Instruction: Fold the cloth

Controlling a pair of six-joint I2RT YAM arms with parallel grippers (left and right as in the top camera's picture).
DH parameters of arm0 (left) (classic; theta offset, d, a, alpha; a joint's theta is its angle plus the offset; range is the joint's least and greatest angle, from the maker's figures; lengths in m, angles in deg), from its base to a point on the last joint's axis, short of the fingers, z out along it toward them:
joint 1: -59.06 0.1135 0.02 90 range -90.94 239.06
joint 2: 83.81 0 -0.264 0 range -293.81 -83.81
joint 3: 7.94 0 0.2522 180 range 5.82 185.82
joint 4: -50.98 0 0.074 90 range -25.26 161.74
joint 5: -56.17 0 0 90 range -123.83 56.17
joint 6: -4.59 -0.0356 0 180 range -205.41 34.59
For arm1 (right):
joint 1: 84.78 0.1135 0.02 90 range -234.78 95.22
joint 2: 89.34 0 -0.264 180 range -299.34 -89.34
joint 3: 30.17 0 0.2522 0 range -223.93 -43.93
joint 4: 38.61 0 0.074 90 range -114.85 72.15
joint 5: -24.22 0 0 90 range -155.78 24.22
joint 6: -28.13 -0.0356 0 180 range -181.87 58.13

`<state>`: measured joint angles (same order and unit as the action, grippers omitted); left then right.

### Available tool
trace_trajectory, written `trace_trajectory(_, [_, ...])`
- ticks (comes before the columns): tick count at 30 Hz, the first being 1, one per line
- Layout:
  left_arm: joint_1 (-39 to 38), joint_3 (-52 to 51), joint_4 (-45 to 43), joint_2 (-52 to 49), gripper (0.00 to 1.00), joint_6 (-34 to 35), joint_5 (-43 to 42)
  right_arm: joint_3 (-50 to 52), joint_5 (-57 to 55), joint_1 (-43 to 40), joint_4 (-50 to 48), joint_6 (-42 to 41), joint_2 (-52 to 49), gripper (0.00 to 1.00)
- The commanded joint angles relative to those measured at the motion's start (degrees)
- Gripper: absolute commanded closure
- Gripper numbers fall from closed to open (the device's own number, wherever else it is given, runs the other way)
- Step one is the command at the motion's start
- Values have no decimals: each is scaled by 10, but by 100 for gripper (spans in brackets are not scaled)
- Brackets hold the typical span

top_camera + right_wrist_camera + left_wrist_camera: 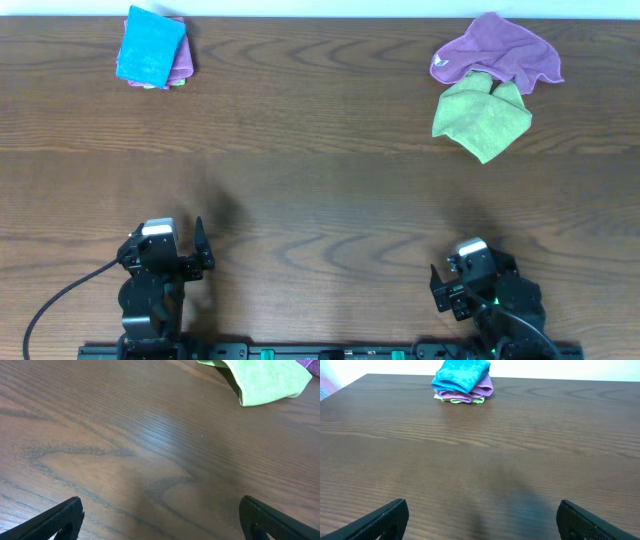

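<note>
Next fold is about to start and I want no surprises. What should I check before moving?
1. Left gripper open, empty: ok.
2. Right gripper open, empty: ok.
3. Green cloth separate from purple cloth: not ok, they touch.
4. Green cloth spread flat: not ok, crumpled.
5. Folded stack out of the path: ok, far left.
6. Which cloth lies on top at the overlap: cannot tell.

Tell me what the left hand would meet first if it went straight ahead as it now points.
Probably the stack of folded cloths far ahead; nothing shows in between, though depth is hard to judge.
</note>
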<state>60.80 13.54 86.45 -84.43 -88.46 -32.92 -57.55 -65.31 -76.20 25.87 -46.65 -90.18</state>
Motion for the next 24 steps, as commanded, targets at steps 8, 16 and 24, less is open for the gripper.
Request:
trace_trajectory(8, [2, -12, 1, 4, 5, -7, 10, 8, 6, -3, 3, -4, 5, 1])
trace_trajectory(16, [2, -12, 1, 4, 5, -7, 10, 8, 6, -3, 3, -4, 5, 1])
trace_trajectory(24, [2, -12, 1, 4, 5, -7, 10, 8, 7, -3, -5, -4, 5, 1])
